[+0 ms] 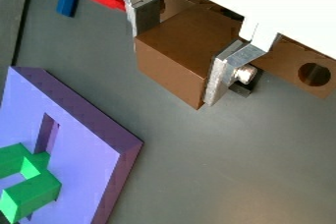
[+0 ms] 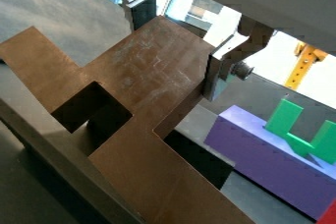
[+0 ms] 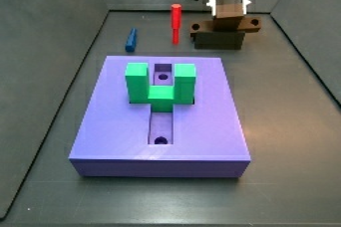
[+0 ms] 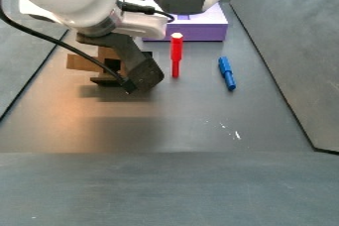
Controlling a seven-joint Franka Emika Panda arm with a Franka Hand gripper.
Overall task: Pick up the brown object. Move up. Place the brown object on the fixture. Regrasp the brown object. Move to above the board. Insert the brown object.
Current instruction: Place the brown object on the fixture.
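Dark grey worktop (image 3: 266,102), walled. Brown object (image 1: 197,51) at far end beside red peg (image 3: 174,24), seemingly seated on fixture (image 3: 217,40); board (image 3: 200,131) well apart. End effector (image 1: 197,41) clamped across brown object, fingers (image 1: 234,66) flat on its sides. Regrasp probably: keep square, avoid tilting. Arm reaching down at a slant.

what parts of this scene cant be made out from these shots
- Fixture: a side view shows only its front; the brown object and gripper cover the rest.
- Brown object's ends: cut off by the frame in a wrist view.
- Board: mostly behind the arm in a side view.
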